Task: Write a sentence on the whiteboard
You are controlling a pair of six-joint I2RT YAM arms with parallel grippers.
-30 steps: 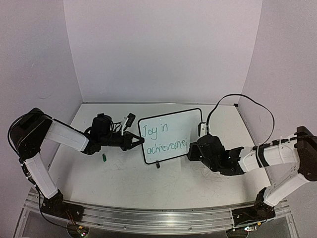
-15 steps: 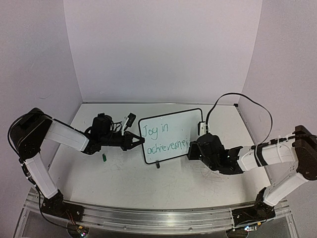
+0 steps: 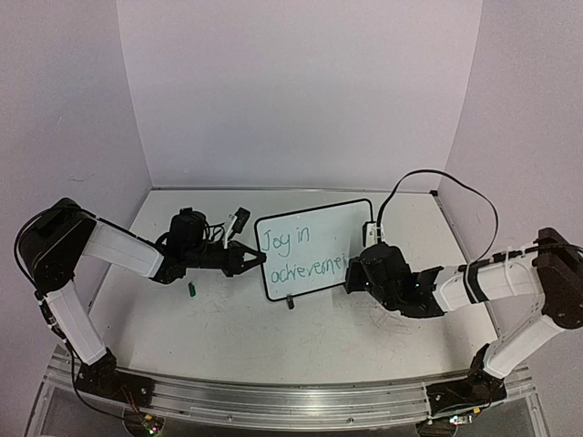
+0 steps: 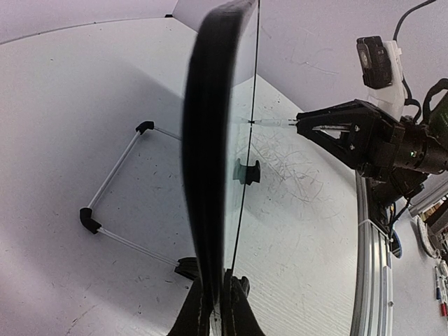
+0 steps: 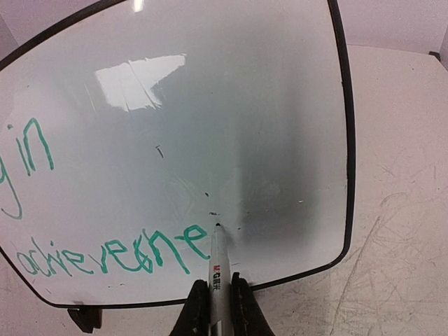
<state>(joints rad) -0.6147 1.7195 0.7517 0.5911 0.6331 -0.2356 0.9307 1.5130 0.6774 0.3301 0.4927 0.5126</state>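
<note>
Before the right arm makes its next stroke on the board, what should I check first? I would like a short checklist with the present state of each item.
1. Left gripper clamps the whiteboard at its edge: ok.
2. Right gripper shut on the marker: ok.
3. Marker tip at the board, just right of the last green letter: ok.
4. Bare board between tip and right border: ok.
5. The sentence finished: not ok, second line ends at "achieveme".
6. Tip pressing firmly enough: cannot tell.
</note>
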